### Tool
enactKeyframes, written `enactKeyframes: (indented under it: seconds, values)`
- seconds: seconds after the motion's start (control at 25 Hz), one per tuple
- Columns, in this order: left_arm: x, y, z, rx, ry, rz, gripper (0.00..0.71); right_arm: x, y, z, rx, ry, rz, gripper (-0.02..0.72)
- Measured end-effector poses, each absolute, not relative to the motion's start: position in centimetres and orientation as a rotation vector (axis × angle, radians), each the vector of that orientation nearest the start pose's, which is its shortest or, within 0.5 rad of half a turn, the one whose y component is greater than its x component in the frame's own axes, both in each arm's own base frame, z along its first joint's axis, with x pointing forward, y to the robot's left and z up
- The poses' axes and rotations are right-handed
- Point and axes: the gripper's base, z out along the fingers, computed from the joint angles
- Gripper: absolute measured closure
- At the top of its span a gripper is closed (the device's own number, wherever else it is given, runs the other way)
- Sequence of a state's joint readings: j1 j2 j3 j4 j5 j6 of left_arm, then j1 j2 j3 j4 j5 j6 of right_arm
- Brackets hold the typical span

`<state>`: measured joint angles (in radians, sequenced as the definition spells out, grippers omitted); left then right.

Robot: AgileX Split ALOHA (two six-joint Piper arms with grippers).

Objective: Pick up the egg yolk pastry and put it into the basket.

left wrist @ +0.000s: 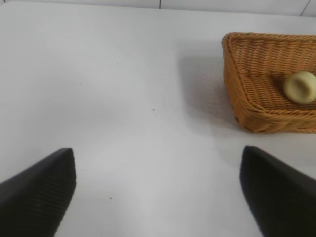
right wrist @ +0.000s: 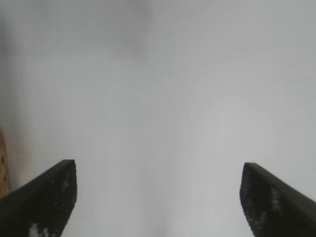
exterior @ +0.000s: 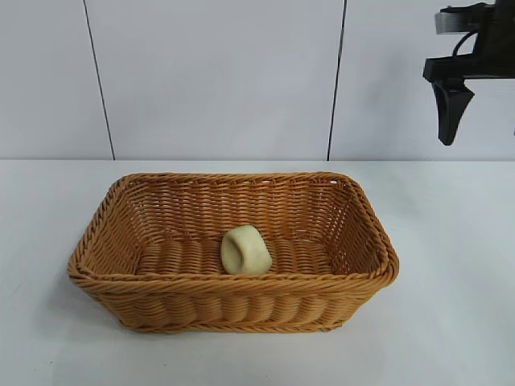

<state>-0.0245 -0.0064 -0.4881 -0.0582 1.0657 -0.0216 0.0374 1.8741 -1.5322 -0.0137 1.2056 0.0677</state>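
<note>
Egg yolk pastry inside basket; right gripper high beside basket, fingers spread, empty; left gripper parked off basket, fingers wide, empty.

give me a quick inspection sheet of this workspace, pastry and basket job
surface: white table, bare around the basket
job's things: egg yolk pastry lies inside the basket, on its floor near the front wall
clutter: nothing seen
grippers: right gripper open, empty, raised above the table beside the basket; left gripper open, empty, over bare table off to the basket's side
cables: a dark cable on the right arm
surroundings: pale panelled wall behind
</note>
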Motion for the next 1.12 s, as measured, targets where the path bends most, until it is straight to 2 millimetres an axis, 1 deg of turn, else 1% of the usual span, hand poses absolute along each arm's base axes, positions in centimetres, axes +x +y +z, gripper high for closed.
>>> enactKeyframes:
  seconds: [0.04,0.08,0.2,0.24,0.32,0.36,0.44,0.6,0.68,0.72,0.88,1.12]
  values:
    - [-0.5,-0.5,27.4,0.006,2.055,-0.098,0.016,36.5,1.4,25.0,0.031,3.044,0.007,0.082]
    - [-0.5,-0.5,27.4,0.006,2.055,-0.098,0.016,36.5,1.4,25.0,0.031,3.044,0.007,0.082]
    - [-0.5,-0.5,27.4,0.006,2.055,-0.098,0.016,31.7,1.3,24.3,0.004,3.127,0.018,0.082]
    - [-0.5,-0.5,27.4,0.006,2.055,-0.098,0.016,30.2,1.2,24.3,0.000,3.140,0.017,0.082]
    - [-0.5,-0.5,27.4,0.006,2.055,-0.098,0.016,26.9,1.1,23.5,-0.003,3.192,0.015,0.082]
    - [-0.5,-0.5,27.4,0.006,2.055,-0.098,0.016,23.7,1.0,23.1,-0.023,3.215,0.011,0.082]
    - [-0.5,-0.5,27.4,0.006,2.055,-0.098,0.016,20.7,0.8,22.4,-0.039,3.231,-0.004,0.082]
    - [-0.5,-0.5,27.4,0.006,2.055,-0.098,0.016,15.8,0.6,21.4,-0.042,3.177,-0.001,0.082]
    - [-0.5,-0.5,27.4,0.006,2.055,-0.098,0.016,14.0,0.5,21.4,-0.041,3.116,0.001,0.082]
    - [-0.5,-0.5,27.4,0.006,2.055,-0.098,0.016,13.2,0.5,21.9,-0.041,3.067,0.003,0.082]
    - [-0.5,-0.5,27.4,0.006,2.055,-0.098,0.016,11.2,0.4,24.3,-0.038,2.773,0.012,0.082]
    - [-0.5,-0.5,27.4,0.006,2.055,-0.098,0.016,6.8,0.3,27.2,-0.033,2.428,0.021,0.082]
